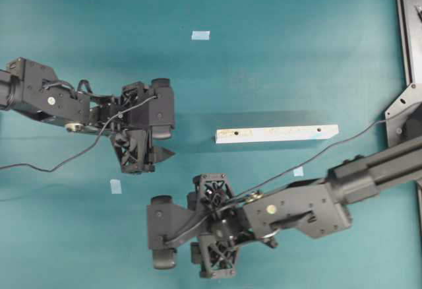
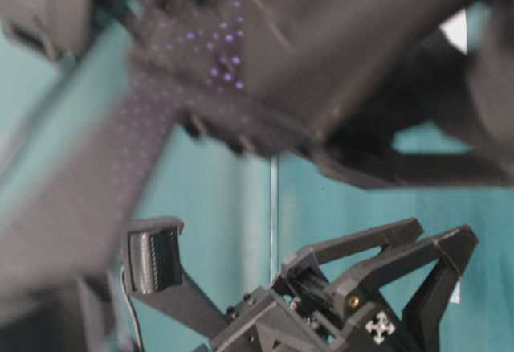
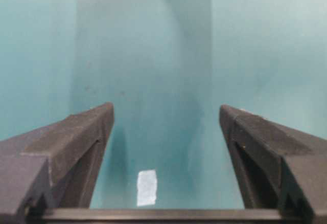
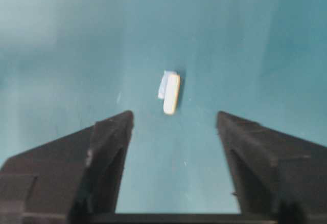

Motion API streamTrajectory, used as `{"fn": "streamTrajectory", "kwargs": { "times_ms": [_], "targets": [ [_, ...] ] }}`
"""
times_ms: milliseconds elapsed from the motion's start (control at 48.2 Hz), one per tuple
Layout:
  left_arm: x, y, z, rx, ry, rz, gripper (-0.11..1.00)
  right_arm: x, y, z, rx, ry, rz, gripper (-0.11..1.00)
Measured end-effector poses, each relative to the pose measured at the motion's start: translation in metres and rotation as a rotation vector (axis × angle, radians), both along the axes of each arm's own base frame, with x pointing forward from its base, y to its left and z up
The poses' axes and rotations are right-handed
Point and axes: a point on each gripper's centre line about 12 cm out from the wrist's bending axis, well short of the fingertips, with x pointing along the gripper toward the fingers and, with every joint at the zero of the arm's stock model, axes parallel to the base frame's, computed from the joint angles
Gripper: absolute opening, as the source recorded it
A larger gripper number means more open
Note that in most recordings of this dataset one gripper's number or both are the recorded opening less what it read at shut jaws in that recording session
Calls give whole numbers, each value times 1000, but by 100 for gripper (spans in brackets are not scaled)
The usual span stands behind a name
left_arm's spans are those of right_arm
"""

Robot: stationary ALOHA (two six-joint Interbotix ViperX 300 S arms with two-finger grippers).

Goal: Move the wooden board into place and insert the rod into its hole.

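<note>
The wooden board [image 1: 277,133] lies flat in the middle of the teal table, long axis left to right, with a small dark hole near each end. No gripper touches it. The rod [image 4: 171,94], a short cream peg, lies on the table beside a bit of pale-blue tape, just ahead of my right gripper [image 4: 173,114]. That gripper is open with nothing between its fingers. In the overhead view the right gripper [image 1: 216,226] hangs below the board's left end and the rod is hidden. My left gripper [image 1: 135,127] [image 3: 166,109] is open and empty, left of the board.
Pale-blue tape squares [image 1: 200,35] [image 1: 116,185] [image 1: 299,171] are stuck to the table; one tape square [image 3: 147,187] shows between the left fingers. A black frame [image 1: 405,25] runs along the right edge. The table-level view is mostly blocked by a blurred arm.
</note>
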Motion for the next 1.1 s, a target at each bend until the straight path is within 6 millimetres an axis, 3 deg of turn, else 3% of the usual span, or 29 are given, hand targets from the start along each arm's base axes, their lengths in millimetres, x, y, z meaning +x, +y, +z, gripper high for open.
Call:
{"fn": "streamTrajectory", "kwargs": {
  "times_ms": [291,1100],
  "targets": [
    [-1,0,0,0,-6,0,81,16,-16,-13,8,54,-97,63],
    [-8,3,-6,4,-31,9,81,24,-7,-37,33,113,-118,62]
  ]
}}
